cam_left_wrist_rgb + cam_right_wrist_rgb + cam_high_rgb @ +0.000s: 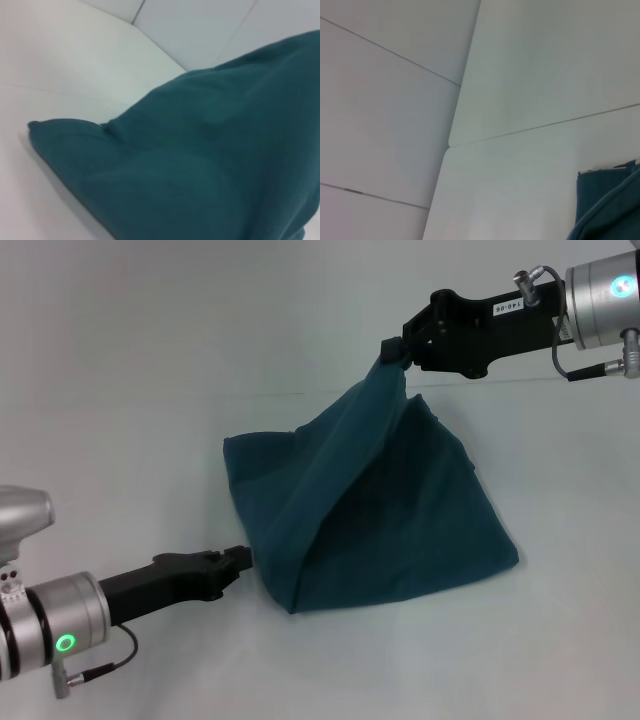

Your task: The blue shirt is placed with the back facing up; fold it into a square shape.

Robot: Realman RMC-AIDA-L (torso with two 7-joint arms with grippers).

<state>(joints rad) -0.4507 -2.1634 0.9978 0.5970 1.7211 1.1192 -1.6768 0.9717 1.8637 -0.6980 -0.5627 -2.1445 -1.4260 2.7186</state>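
Note:
The blue shirt is drawn up into a tent shape, its lower edges resting on the white table. My right gripper is shut on the fabric peak and holds it well above the table at the upper right. At table height, my left gripper has its tip against the shirt's near left edge. The left wrist view is filled by the shirt rising in a slope. In the right wrist view only a hanging strip of the shirt shows.
White table panels with thin seams surround the shirt. A seam also runs across the table behind the shirt.

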